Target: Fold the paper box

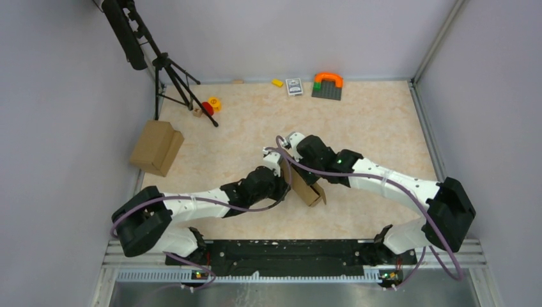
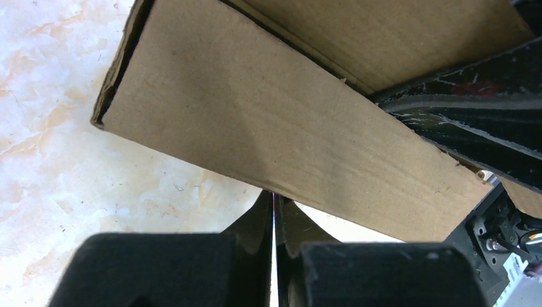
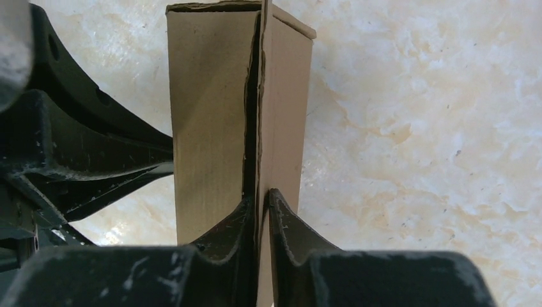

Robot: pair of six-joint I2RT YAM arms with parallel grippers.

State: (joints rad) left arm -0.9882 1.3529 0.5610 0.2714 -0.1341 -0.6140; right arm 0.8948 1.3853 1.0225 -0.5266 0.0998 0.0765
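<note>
Paper box (image 1: 307,188) sits mid-table (image 1: 377,128), toward the near edge, with its long axis running diagonally from far-left to near-right. The right gripper (image 3: 259,195) pinches its thin flap. The left gripper (image 2: 273,195) is closed, tips at the box side (contact unclear). Bare tabletop shows beyond and to the right.

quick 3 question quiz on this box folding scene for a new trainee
1. True or false: the paper box is a flat, unfolded sheet.
2. Multiple choice: what passes between the fingers of the right gripper? A) a cardboard flap of the box B) a purple cable C) nothing
3. Fill in: the left gripper, its tips at the box's lower edge, has its jaws ___.

Key: 1 false; 2 A; 3 shut
</note>
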